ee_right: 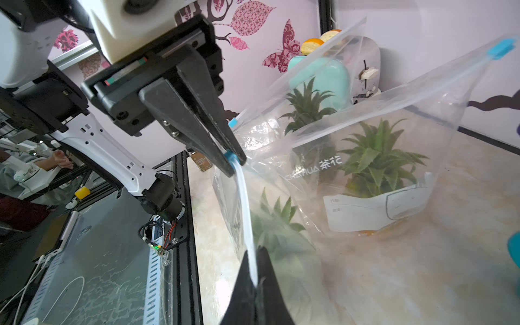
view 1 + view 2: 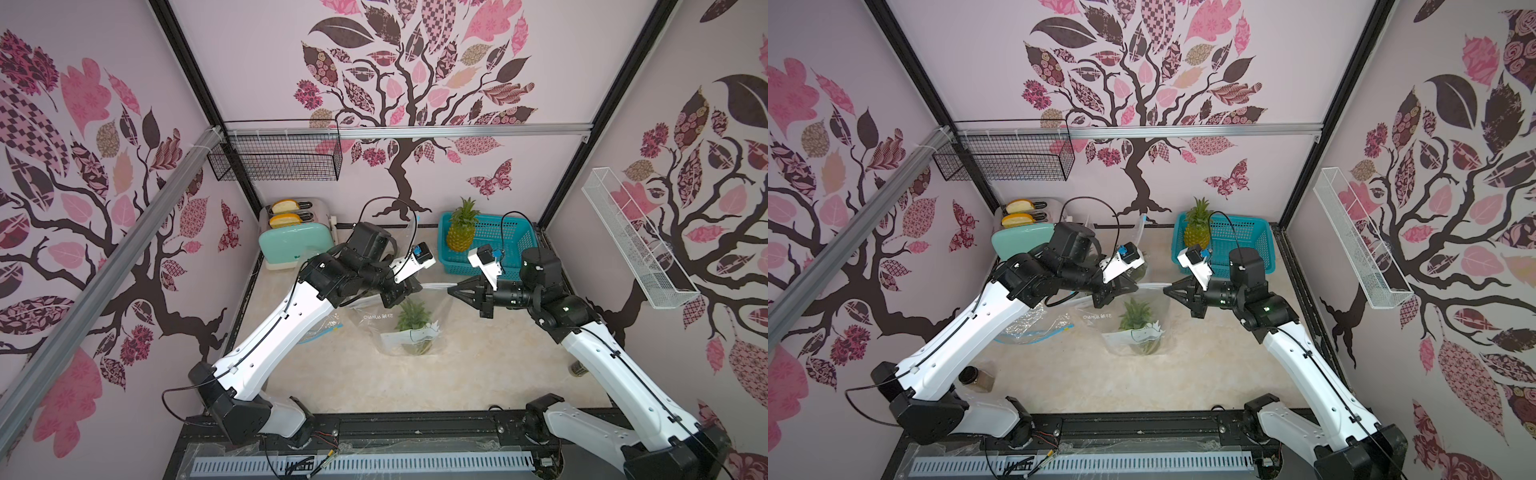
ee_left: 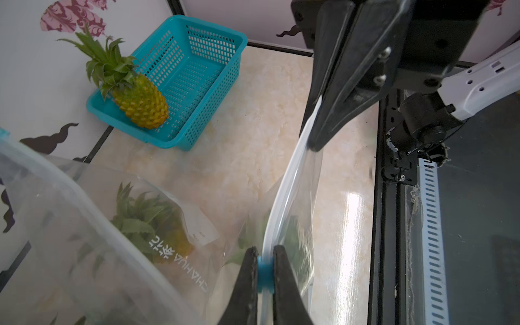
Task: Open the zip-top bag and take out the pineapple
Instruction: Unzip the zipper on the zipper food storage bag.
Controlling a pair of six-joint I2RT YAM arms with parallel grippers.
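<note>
Bag [image 2: 374, 328] is seen in both top views standing on the table [image 2: 478, 374], its top stretched between left claw [image 2: 411, 287] and right claw [image 2: 451, 291]; pineapple [image 2: 413, 318] is inside it. In the left wrist view, left claw [image 3: 265, 250] is closed narrowly on the blue slider [image 3: 264, 274]. In the right wrist view, right claw [image 1: 254, 251] is clamped on the zip strip [image 1: 244, 197] at its other end.

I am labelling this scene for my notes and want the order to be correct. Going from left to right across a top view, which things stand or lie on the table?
Toaster → zip-top bag, with its pineapple inside → teal basket. The second pineapple stands in that basket, so it has no separate place.
</note>
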